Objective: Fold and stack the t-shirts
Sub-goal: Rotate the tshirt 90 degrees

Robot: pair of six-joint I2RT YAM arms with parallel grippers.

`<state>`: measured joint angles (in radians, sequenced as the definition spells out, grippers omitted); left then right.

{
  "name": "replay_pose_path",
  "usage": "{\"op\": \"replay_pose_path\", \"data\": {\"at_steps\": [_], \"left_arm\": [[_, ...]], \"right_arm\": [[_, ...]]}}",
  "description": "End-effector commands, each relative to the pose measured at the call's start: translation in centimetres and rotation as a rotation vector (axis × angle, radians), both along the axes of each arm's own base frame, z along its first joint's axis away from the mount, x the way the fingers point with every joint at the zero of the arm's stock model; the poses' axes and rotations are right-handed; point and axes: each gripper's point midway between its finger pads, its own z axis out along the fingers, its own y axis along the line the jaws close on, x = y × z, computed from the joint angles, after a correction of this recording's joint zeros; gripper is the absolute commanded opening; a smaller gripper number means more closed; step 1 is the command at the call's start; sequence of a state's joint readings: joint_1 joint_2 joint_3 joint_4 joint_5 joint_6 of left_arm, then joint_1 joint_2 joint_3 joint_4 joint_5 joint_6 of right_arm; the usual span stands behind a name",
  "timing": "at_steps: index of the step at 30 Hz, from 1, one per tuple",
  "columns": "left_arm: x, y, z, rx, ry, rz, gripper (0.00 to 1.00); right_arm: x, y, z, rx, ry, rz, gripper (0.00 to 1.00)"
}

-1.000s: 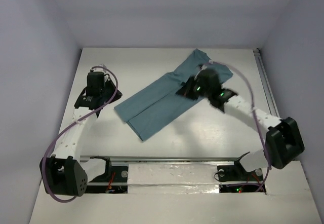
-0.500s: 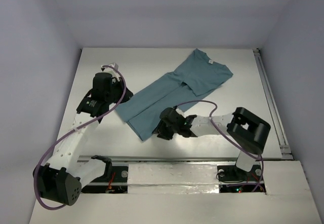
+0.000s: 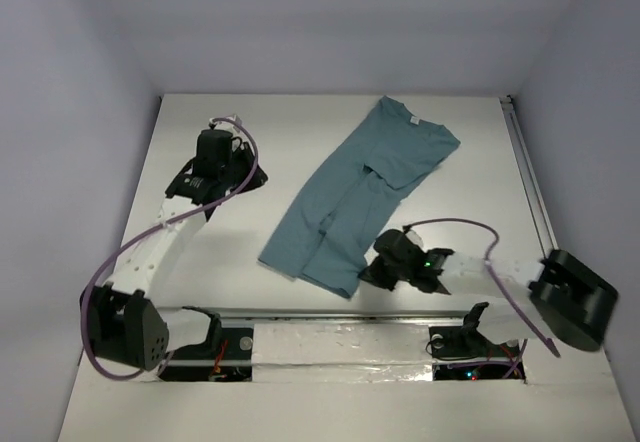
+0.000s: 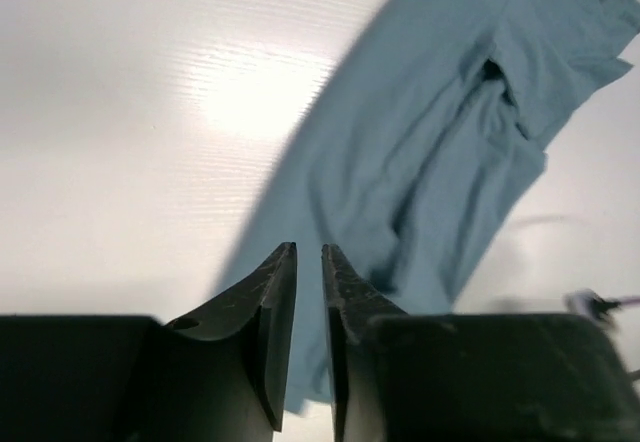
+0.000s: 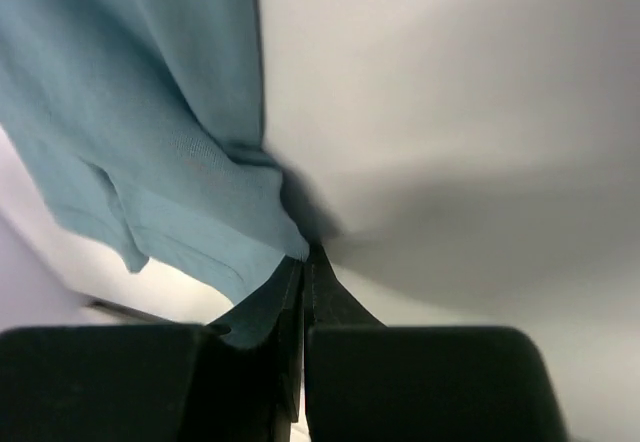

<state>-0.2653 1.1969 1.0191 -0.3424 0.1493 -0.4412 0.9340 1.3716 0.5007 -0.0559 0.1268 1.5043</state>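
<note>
One teal-blue t-shirt [image 3: 370, 177] lies stretched out diagonally on the white table, its neck with a small white label [image 3: 413, 122] at the far right and its hem towards the near middle. My right gripper [image 3: 378, 267] sits low at the hem's near right corner. In the right wrist view the right gripper [image 5: 305, 254] is shut, with the cloth edge [image 5: 150, 112] pinched at its tips. My left gripper [image 3: 222, 167] hovers over bare table left of the shirt. In the left wrist view the left gripper [image 4: 309, 250] is open by a narrow gap with nothing in it, and the shirt [image 4: 430, 142] lies beyond.
A metal rail [image 3: 530, 192] runs along the table's right edge. A silver-taped strip [image 3: 340, 347] with the arm bases lines the near edge. Pale walls close in on the left, back and right. A purple cable [image 3: 245, 157] loops off the left arm.
The right gripper shut on the hem and drew it towards the near right, so the shirt's lower half swung that way. The left gripper moved farther back and its jaws parted slightly.
</note>
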Motion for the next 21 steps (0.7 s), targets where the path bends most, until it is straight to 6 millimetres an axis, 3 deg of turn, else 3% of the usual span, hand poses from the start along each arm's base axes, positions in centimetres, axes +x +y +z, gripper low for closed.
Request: {"op": "replay_pose_path", "data": {"at_steps": [1, 2, 3, 4, 5, 6, 7, 8, 9, 10, 11, 12, 13, 14, 15, 16, 17, 18, 19, 20, 21], "left_arm": [[2.8, -1.4, 0.7, -0.002, -0.048, -0.030, 0.18], [3.4, -2.1, 0.9, -0.004, -0.057, -0.047, 0.20], [4.1, -2.4, 0.5, 0.000, -0.051, -0.054, 0.22], [5.1, -3.4, -1.2, 0.011, -0.026, -0.082, 0.27], [6.2, -4.3, -0.8, 0.007, -0.043, -0.100, 0.29], [6.7, -5.5, -1.5, 0.012, -0.035, -0.130, 0.31], [8.0, -6.5, -4.0, 0.027, 0.008, -0.148, 0.33], [9.6, -7.5, -3.0, 0.028, -0.025, -0.168, 0.34], [10.7, -8.0, -3.7, 0.033, -0.015, -0.174, 0.34], [11.8, -9.1, -6.8, 0.049, 0.038, -0.196, 0.37], [14.2, -10.2, -4.9, 0.039, -0.021, -0.216, 0.39], [15.5, -10.6, -5.5, 0.046, -0.016, -0.215, 0.39], [16.7, -11.1, -9.0, 0.063, 0.043, -0.224, 0.40], [19.4, -12.4, -6.2, 0.042, -0.031, -0.237, 0.40], [20.3, -13.2, -6.8, 0.036, -0.023, -0.266, 0.41], [20.7, -14.2, -10.5, 0.046, 0.049, -0.292, 0.41], [21.6, -14.8, -10.7, 0.039, 0.046, -0.309, 0.42], [23.6, -16.3, -8.0, 0.002, -0.024, -0.344, 0.42], [23.9, -16.8, -11.6, 0.003, 0.043, -0.359, 0.43], [25.6, -17.8, -9.0, -0.025, -0.028, -0.370, 0.45], [25.5, -19.0, -9.6, -0.049, -0.019, -0.402, 0.47]], "right_arm": [[-4.7, -7.4, -1.6, -0.229, 0.074, 0.071, 0.00], [-6.3, -9.1, -2.2, -0.266, 0.120, 0.083, 0.03], [-6.5, -9.1, -1.1, -0.227, 0.094, 0.089, 0.16], [-6.9, -9.5, -1.0, -0.227, 0.097, 0.100, 0.32], [-7.5, -10.4, -0.9, -0.255, 0.112, 0.104, 0.62], [-7.5, -10.6, -0.4, -0.254, 0.102, 0.103, 0.70], [-7.4, -10.8, 0.5, -0.242, 0.081, 0.097, 0.72], [-7.6, -11.9, 0.9, -0.282, 0.082, 0.090, 0.73], [-7.1, -11.6, 2.3, -0.265, 0.049, 0.082, 0.73], [-6.8, -11.6, 3.5, -0.248, 0.011, 0.091, 0.73], [-6.7, -12.1, 4.0, -0.262, -0.004, 0.085, 0.66], [-6.4, -11.9, 5.3, -0.244, -0.027, 0.075, 0.55], [-6.3, -11.9, 5.9, -0.239, -0.037, 0.071, 0.41], [-6.2, -12.0, 6.5, -0.233, -0.055, 0.072, 0.14], [-6.1, -12.0, 6.9, -0.229, -0.064, 0.072, 0.05], [-5.9, -11.8, 7.7, -0.218, -0.078, 0.071, 0.00], [-5.7, -11.8, 8.0, -0.220, -0.090, 0.074, 0.00], [-5.6, -11.7, 8.3, -0.219, -0.099, 0.077, 0.00], [-5.4, -11.6, 8.9, -0.217, -0.112, 0.081, 0.00], [-5.3, -11.8, 9.1, -0.230, -0.115, 0.078, 0.00], [-5.2, -11.8, 9.2, -0.241, -0.115, 0.080, 0.00]]}}
